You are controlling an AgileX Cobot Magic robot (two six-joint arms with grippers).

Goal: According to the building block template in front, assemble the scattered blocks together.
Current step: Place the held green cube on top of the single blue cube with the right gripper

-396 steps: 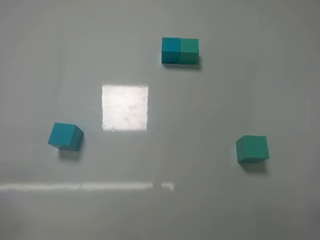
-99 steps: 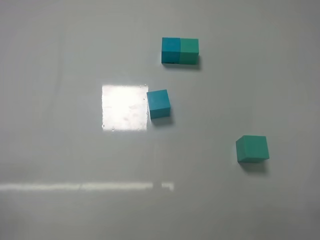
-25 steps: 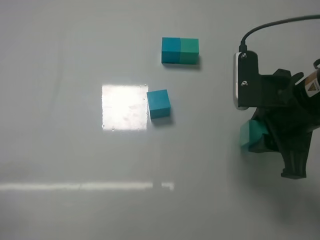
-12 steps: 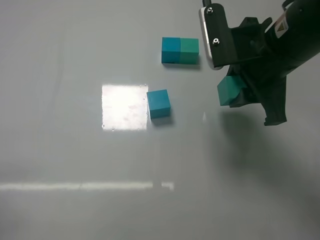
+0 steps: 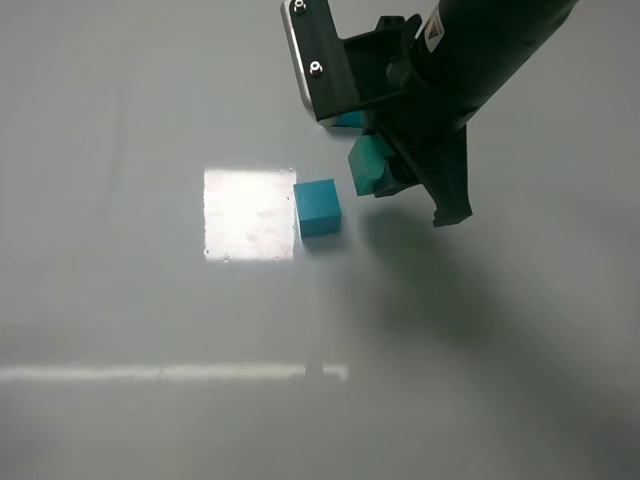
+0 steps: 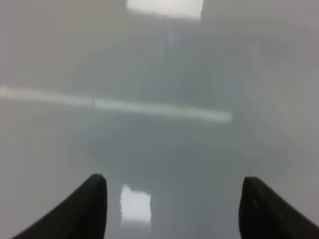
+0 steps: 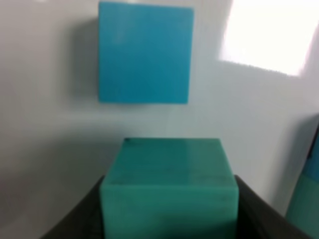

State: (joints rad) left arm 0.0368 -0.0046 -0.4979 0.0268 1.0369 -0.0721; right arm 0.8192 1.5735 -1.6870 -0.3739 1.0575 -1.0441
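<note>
- While you read the high view, note that the right gripper (image 5: 386, 172) hangs above the table (image 5: 150, 330). It is clenched on the green cube (image 5: 366, 167), which is off the surface, just to the right of the blue cube (image 5: 318, 207) and slightly farther back.
- In that view the gripper body hides nearly all of the template (image 5: 349, 120). Only a blue sliver shows, so you cannot read its long axis here. The blue cube rests beside a bright patch (image 5: 250, 215), turned a little off square with the frame.
- In the left wrist view the left gripper (image 6: 174, 209) is spread wide over bare table with nothing between its fingers. No block shows there.
- In the right wrist view the fingers (image 7: 82, 221) pinch the green cube (image 7: 169, 184) on two opposite sides, so the face toward the blue cube (image 7: 144, 52) is free. The two cubes look close to parallel, with a gap between them.
- A single cube has no long axis. The axis that matters is the joined pair's, which I judge should run blue to green, side by side.
- Three things could go wrong:
  - If you lower the green cube too close, you shove the blue cube.
  - If you release it twisted, the faces will not meet flush.
  - If you swing wide, the arm may knock the template it hides.
</note>
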